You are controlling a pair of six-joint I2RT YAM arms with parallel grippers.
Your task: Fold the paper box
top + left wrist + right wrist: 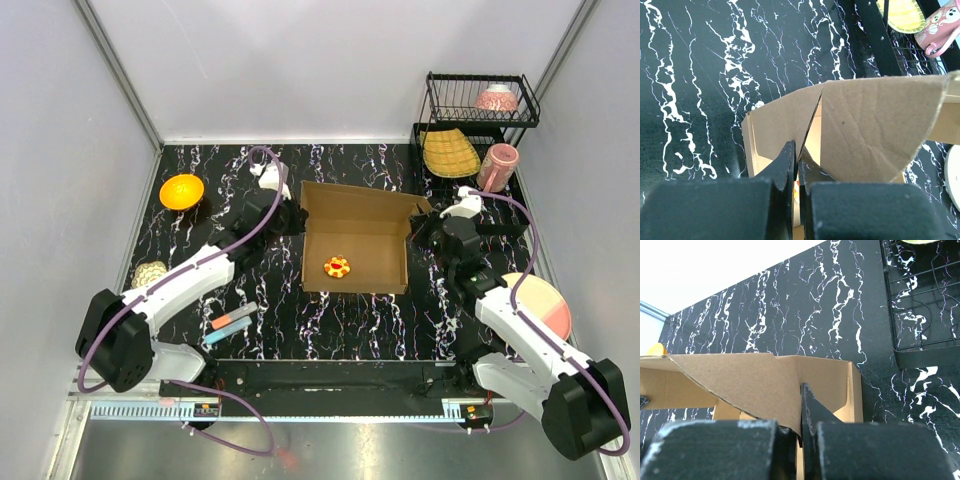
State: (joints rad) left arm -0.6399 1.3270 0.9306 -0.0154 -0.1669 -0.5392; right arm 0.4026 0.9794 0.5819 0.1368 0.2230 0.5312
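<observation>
We see the black marbled table (300, 320) filling the top view, and the paper box (365, 225) lies open near its centre, floor down and walls partly raised. The left gripper (290, 215) is at the box's 9 o'clock. In the left wrist view its fingers (785, 165) are pressed nearly together with the edge of a cardboard wall pinched between them. The right gripper (420, 228) is at the box's 3 o'clock. In its own view the fingers (810, 410) are likewise closed to a slit on a cardboard panel.

From the box, a wire dish rack (470, 121) stands at 1 o'clock, a pink and cream plate (550, 295) lies at 4 o'clock, and an orange bowl (181, 190) sits at 10 o'clock. A pink mug (498, 166) stands on the rack's lower tier. A small red and yellow flower-shaped trinket rests on the box floor, toward its 7 o'clock corner.
</observation>
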